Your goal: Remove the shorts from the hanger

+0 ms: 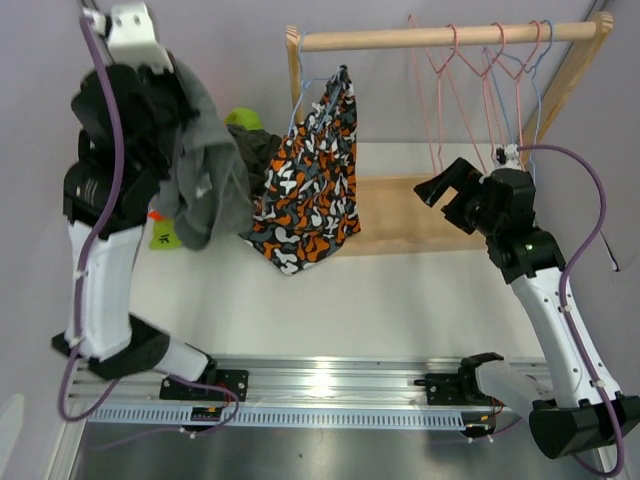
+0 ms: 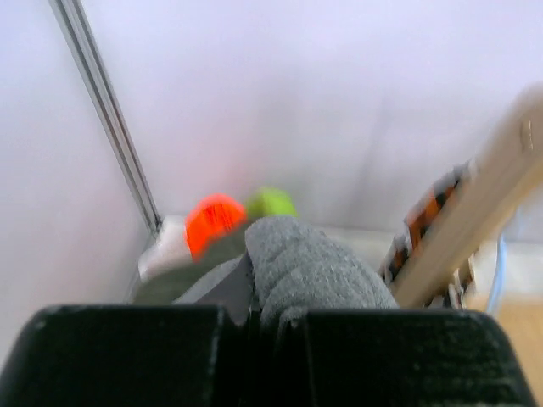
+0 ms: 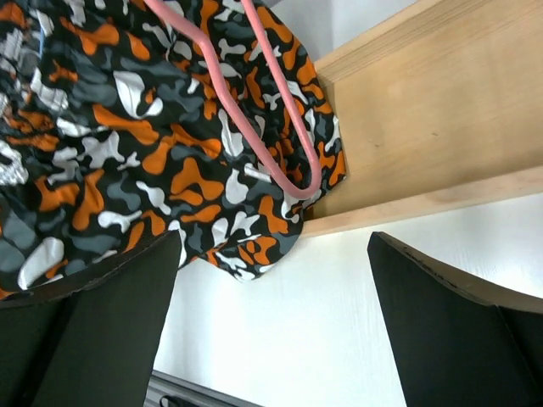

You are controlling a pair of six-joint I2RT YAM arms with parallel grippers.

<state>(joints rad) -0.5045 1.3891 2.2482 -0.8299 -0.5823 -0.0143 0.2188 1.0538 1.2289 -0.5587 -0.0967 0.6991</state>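
Aloft, grey shorts (image 1: 205, 170) are clenched in the left tool (image 2: 254, 326); camouflage shorts (image 1: 310, 180) are hung from the rack (image 1: 400, 38); the right tool (image 3: 271, 250) is spread wide, nothing grasped.

Grey shorts (image 2: 314, 267) in left end effector (image 2: 259, 320)

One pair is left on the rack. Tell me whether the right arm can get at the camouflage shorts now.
Probably yes. The right gripper is open, empty and beside the camouflage shorts, with a pink hanger between them. A pink hanger crossing the cloth in its wrist view might snag.
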